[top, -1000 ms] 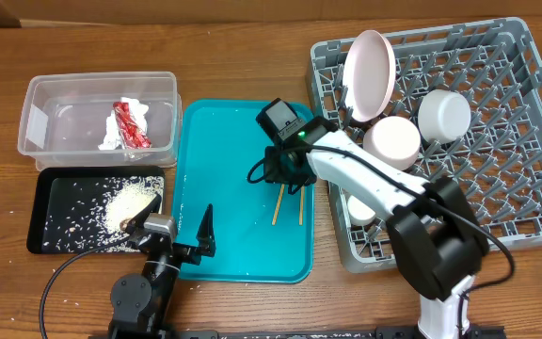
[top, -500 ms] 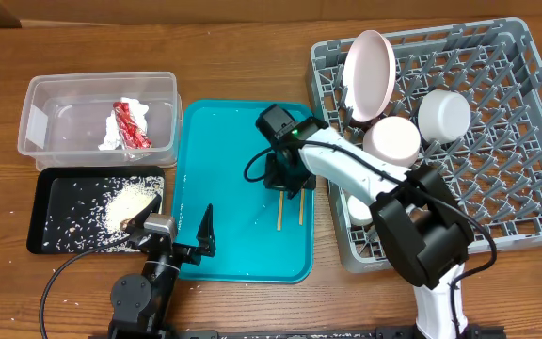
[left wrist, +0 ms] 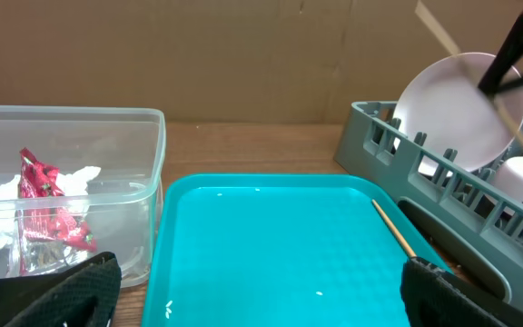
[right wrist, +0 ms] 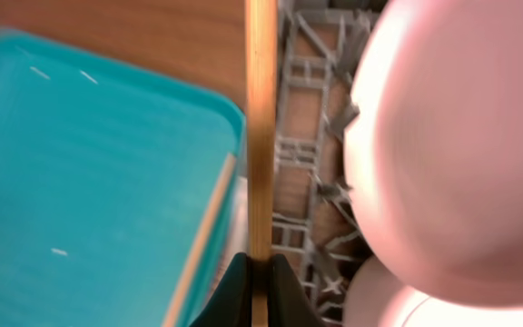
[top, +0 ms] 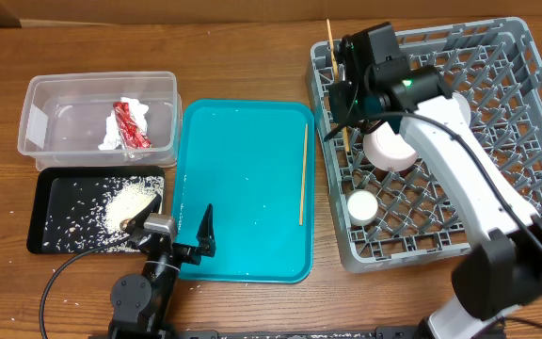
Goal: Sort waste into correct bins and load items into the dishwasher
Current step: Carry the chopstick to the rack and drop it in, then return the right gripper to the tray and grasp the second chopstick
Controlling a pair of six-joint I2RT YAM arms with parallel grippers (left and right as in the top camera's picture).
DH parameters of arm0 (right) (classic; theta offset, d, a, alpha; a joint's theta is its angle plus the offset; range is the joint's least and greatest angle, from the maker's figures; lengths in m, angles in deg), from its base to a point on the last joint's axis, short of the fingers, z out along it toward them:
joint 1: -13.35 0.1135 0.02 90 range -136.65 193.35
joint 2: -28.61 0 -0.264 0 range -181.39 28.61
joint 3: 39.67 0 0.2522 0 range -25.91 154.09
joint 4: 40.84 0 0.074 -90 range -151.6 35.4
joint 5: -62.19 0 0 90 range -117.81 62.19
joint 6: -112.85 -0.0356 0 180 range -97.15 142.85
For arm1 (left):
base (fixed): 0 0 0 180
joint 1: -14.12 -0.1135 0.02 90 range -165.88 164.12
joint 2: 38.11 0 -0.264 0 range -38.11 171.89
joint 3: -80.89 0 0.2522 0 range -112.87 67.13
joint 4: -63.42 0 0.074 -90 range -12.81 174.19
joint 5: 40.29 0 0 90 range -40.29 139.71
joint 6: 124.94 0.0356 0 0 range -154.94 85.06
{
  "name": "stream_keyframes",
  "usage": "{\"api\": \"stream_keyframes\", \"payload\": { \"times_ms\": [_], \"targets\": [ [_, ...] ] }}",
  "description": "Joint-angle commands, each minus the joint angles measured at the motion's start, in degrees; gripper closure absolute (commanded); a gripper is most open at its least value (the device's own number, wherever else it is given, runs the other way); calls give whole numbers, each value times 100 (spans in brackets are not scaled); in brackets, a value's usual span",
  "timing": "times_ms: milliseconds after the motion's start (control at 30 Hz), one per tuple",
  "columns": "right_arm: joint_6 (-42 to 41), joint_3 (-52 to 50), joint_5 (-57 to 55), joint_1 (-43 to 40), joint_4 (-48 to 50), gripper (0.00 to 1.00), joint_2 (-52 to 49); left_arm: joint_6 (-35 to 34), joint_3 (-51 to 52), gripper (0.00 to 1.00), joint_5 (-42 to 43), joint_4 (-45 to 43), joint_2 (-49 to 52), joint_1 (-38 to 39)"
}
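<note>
My right gripper (top: pixel 346 89) is shut on one wooden chopstick (top: pixel 335 75) and holds it over the left back part of the grey dish rack (top: pixel 497 179); the wrist view shows the stick (right wrist: pixel 261 136) pinched between the fingertips beside the pink plate (right wrist: pixel 452 136). The second chopstick (top: pixel 302 174) lies on the teal tray (top: pixel 243 188) along its right edge. A bowl (top: pixel 391 149) and a small cup (top: pixel 362 205) sit in the rack. My left gripper (top: pixel 193 240) is open and empty at the tray's front edge. The wrapper (top: pixel 132 122) lies in the clear tub (top: pixel 40 127).
The black tray (top: pixel 59 193) at the front left holds rice and scraps (top: pixel 130 200). The right arm reaches across the rack and hides part of it. A few grains lie on the teal tray (left wrist: pixel 271 236).
My right gripper has lifted one chopstick off the teal tray and carried it up and right, over the rack's left side. The other chopstick stays on the tray. The left arm has not moved.
</note>
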Motion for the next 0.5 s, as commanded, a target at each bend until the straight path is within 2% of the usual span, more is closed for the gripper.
{"api": "stream_keyframes", "payload": {
  "times_ms": [0,67,100,200,367,467],
  "targets": [
    [337,-44,0,22,-157,96,-273,7,35,0,42,-9,-61,-35],
    [315,-44,50,98,-310,75,-293,7,35,0,42,-9,-61,-35],
    [264,-37,57,144,-367,72,-289,7,35,0,42,-9,-61,-35],
    [-605,2,289,470,-603,69,-157,7,35,0,42,-9,-61,-35],
    [-1458,-9,444,1403,-568,65,-127,7,35,0,42,-9,-61,-35],
    [-2616,-109,-457,2179,-378,51,-291,7,35,0,42,-9,-61,-35]
  ]
}}
